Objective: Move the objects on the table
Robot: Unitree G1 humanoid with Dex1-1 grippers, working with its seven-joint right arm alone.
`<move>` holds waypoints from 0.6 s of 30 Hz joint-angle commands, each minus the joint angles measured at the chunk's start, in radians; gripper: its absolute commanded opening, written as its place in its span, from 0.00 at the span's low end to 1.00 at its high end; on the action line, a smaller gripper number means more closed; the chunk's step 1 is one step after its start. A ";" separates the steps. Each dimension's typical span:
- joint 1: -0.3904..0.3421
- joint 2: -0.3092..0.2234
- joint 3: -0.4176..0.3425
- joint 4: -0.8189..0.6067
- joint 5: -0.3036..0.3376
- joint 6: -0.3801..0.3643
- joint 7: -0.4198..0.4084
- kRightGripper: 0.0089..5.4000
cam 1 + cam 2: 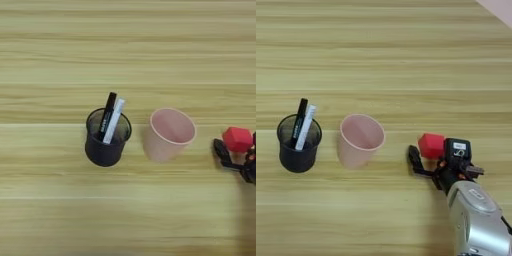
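Gripper (428, 150): in from the bottom right, low over the worktop, its two black fingers spread around the red block, one finger (415, 159) showing on the block's left, the black body with a white label on its right; whether they press the block or just flank it, I cannot tell.
Arm (478, 220): silver forearm running from the bottom right corner up to the gripper.
Block (431, 145): small, red, right at the gripper, sitting between the fingers.
Pink cup (360, 140): upright, mouth open, empty as far as can be seen, to the gripper's left, clearly apart from it.
Pen cup (298, 145): dark and see-through, upright, further left again beyond the pink cup, near it but not touching.
Markers: a black marker (300, 122) and a white marker (306, 126) standing side by side in the pen cup, leaning a little to the right.
Worktop (386, 55): light yellowish wood grain with long horizontal streaks, broad and bare beyond the gripper.
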 commanded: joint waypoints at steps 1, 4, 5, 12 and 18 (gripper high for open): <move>-0.004 -0.026 0.014 0.021 -0.023 0.018 -0.011 0.99; -0.011 -0.026 0.017 0.034 -0.025 0.014 -0.011 0.99; -0.013 -0.027 0.017 0.038 -0.026 0.012 -0.011 0.99; -0.029 -0.031 0.018 0.066 -0.027 0.004 -0.010 0.99; -0.036 -0.031 0.019 0.078 -0.027 -0.001 -0.009 0.99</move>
